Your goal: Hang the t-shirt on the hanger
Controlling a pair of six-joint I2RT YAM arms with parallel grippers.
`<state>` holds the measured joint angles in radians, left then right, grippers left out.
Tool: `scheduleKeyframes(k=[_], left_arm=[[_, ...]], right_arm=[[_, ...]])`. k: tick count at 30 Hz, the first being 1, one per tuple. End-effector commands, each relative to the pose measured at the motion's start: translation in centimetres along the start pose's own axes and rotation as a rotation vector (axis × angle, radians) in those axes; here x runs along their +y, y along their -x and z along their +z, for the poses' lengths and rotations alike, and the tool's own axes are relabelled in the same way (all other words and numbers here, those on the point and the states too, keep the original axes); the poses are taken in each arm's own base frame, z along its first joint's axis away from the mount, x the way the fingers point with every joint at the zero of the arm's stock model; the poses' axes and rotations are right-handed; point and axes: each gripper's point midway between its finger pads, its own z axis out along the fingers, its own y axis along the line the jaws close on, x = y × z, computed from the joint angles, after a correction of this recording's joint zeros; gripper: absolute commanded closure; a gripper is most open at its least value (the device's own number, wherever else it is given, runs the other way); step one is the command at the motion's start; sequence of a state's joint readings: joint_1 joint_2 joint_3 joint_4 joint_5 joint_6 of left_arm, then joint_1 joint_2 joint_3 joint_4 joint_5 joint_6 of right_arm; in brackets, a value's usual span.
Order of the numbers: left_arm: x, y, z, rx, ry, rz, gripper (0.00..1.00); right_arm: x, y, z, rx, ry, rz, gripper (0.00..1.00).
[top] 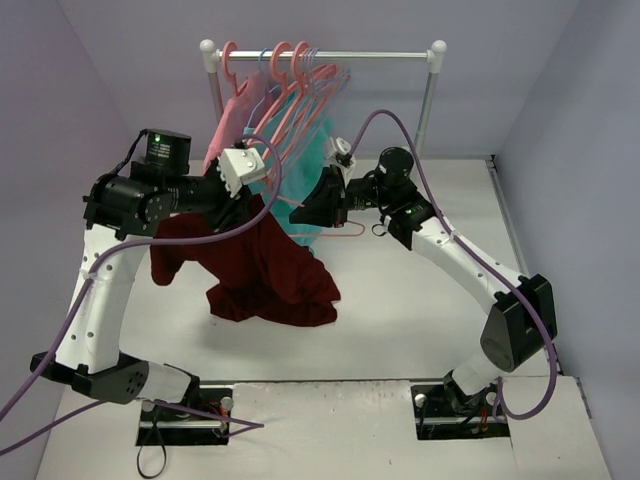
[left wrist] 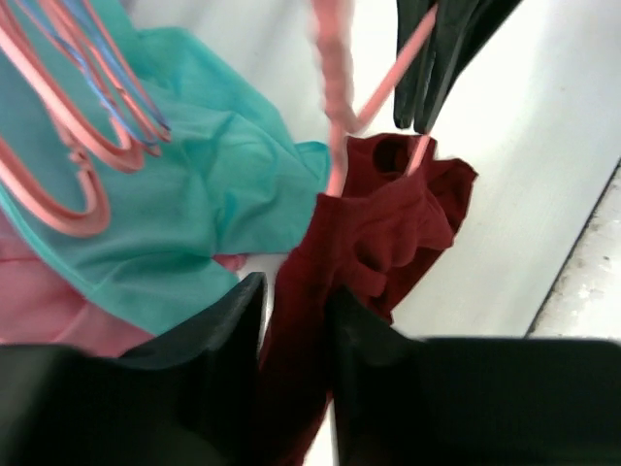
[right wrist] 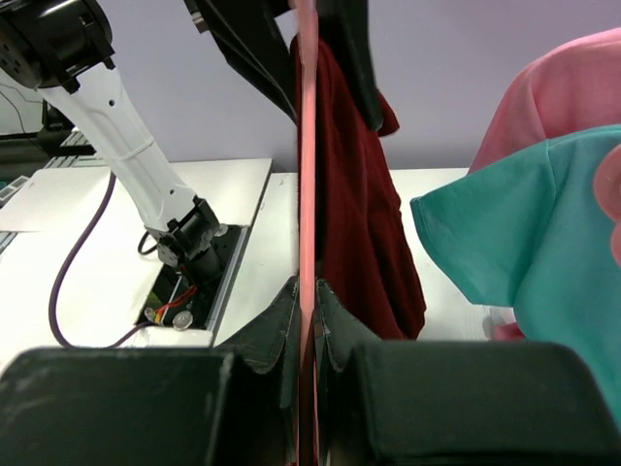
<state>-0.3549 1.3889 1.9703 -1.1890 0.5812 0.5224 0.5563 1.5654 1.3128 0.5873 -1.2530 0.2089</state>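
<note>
The left end effector (left wrist: 296, 296) straddled a bunch of the t-shirt (left wrist: 388, 223), cloth filling the gap between its fingers, though whether they pinched it could not be told; the right end effector (right wrist: 308, 291) was clenched on the hanger (right wrist: 308, 146), held upright beside the shirt, which hung between the two arms over the surface (top: 400, 300); one hanger arm seemed to enter the neck opening, so the step in hand looked like threading; next, the collar would need drawing over the other shoulder while the hanger was kept steady; no container was in view, only the rail (top: 330, 55) carrying spare hangers (top: 290, 70), a teal garment (left wrist: 213, 175) and a pink garment (left wrist: 39, 301).
</note>
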Motion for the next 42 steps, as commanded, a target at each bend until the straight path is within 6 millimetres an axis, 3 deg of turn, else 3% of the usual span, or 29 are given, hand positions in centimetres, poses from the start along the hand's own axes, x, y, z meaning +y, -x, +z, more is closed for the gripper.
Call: scheduleKeyframes(k=[1,3,5,9,13,16,20,22,26,28,30,32,34,42], left_arm=[[-0.6,0.9,0.1,-0.066,-0.038,0.030,0.81],[-1.0,0.8,-0.2,-0.072,-0.040,0.038,0.95],[-1.2,1.2,-0.9,-0.089,-0.030,0.055,1.00],[-1.5,2.0,-1.8,-0.132,-0.015,0.058,1.00],[-1.5,2.0,-2.2,-0.152,0.024,0.034,1.00],[-0.5,1.3,-2.4,-0.143,0.105,0.022,1.00],[-0.3,0.1,-2.9,-0.134,0.172,-0.005,1.00],[-0.3,-0.1,-3.4,-0.141,0.202,-0.019,1.00],[-0.4,-0.6,-3.3,-0.157,0.224,-0.066,1.00],[-0.9,-1.1,-2.7,-0.153,0.197,-0.089,1.00],[-1.5,-1.3,-2.3,-0.158,0.167,-0.117,1.00],[-1.9,-1.5,-1.9,-0.162,0.150,-0.142,1.00],[-2.3,-2.2,-1.6,-0.160,0.147,-0.175,1.00],[-3.7,-5.0,-0.8,-0.140,0.147,-0.239,1.00]], right_arm=[[1.3,3.8,-1.2,-0.061,0.022,-0.162,1.00],[1.2,3.8,-1.6,-0.060,0.015,-0.161,1.00],[1.0,3.6,-1.8,-0.057,0.010,-0.153,1.00],[0.6,3.1,-1.8,-0.056,-0.005,-0.123,0.96],[-1.4,2.2,-2.7,-0.074,-0.118,-0.050,0.49],[-3.4,2.3,-5.1,-0.119,-0.269,0.044,0.34],[-5.3,1.1,-8.8,-0.180,-0.482,0.150,0.26],[-5.9,-0.4,-9.8,-0.176,-0.575,0.245,0.27],[-5.0,-2.7,-10.0,-0.206,-0.646,0.379,0.42],[-5.1,-4.5,-10.2,-0.230,-0.716,0.477,0.43],[-5.0,-5.0,-10.0,-0.253,-0.742,0.534,0.43],[-4.8,-5.7,-9.2,-0.260,-0.755,0.589,0.43],[-4.2,-7.0,-7.2,-0.243,-0.763,0.639,0.39],[-3.7,-11.0,-3.7,-0.188,-0.797,0.763,0.37]])
